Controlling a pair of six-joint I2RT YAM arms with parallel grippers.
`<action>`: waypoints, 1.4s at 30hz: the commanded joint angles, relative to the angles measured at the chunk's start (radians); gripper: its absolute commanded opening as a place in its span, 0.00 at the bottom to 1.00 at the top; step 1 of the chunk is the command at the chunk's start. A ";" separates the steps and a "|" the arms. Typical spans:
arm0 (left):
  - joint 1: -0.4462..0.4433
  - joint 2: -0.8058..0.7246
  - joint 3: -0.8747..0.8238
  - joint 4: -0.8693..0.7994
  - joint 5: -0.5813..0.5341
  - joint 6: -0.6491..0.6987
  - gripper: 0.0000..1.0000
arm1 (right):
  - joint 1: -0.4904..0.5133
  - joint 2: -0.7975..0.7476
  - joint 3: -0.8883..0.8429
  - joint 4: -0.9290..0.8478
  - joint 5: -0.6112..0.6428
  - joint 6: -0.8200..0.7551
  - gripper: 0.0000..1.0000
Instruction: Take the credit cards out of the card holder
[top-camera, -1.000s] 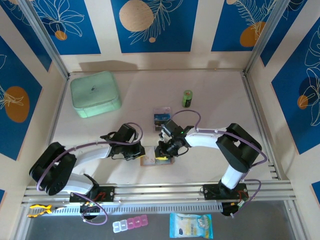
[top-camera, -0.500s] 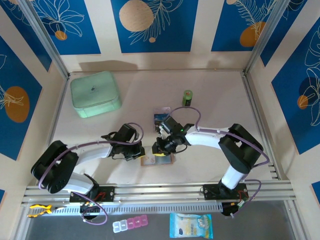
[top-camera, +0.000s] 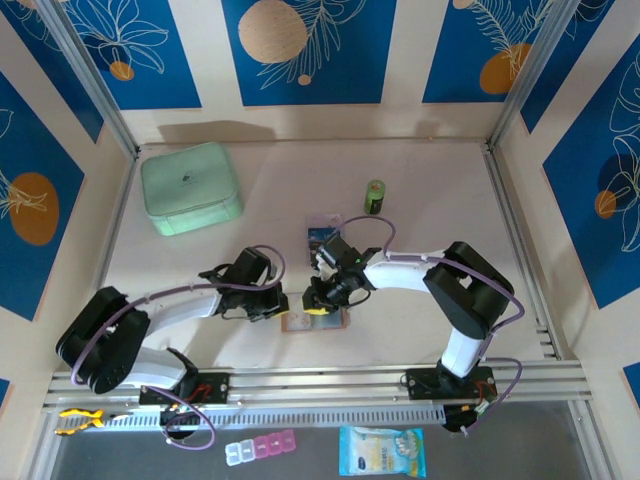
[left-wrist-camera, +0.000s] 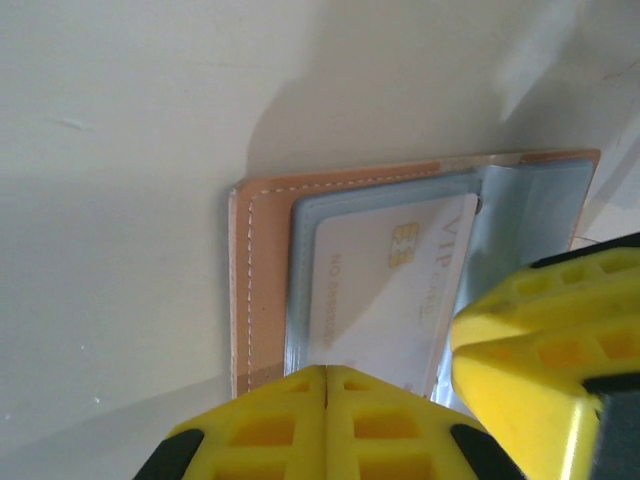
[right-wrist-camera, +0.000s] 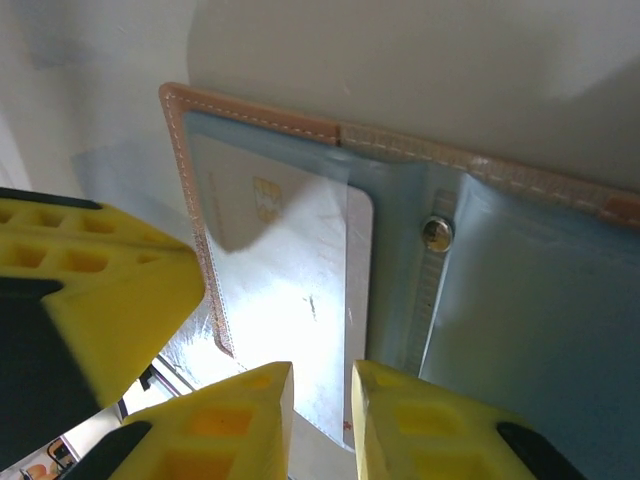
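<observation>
One card holder (top-camera: 297, 323) open flat on the table (top-camera: 430, 180), toward 6 o'clock of the tabletop, tan border out, grey-blue lining up. At its 9 o'clock, left gripper (top-camera: 281, 304), yellow fingers pressed together with no gap, tips at the holder's edge. At its 1 o'clock, right gripper (top-camera: 320, 299), fingers a narrow gap apart just over the pocket. In the clear pocket, a white credit card (left-wrist-camera: 390, 270) with a gold chip, one long side slid past the pocket's mouth and running into that gap; cannot tell whether pinched there. Beside the card, a small metal snap (right-wrist-camera: 436, 233). At 12 o'clock of the holder and apart from it, loose cards (top-camera: 322, 238), dark and blue. Farther off, a mint-green case (top-camera: 190, 187) at 10 o'clock and a green cylinder (top-camera: 375, 196) at 1 o'clock.
</observation>
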 joint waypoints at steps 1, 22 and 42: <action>0.008 -0.013 0.019 -0.077 -0.024 0.032 0.05 | 0.003 0.008 0.027 0.004 -0.026 0.004 0.22; 0.012 0.069 0.006 -0.047 0.002 0.043 0.01 | 0.009 0.028 0.055 -0.095 0.055 -0.028 0.20; 0.014 0.045 0.043 -0.095 -0.006 0.058 0.01 | 0.008 -0.022 0.069 -0.157 0.092 -0.056 0.20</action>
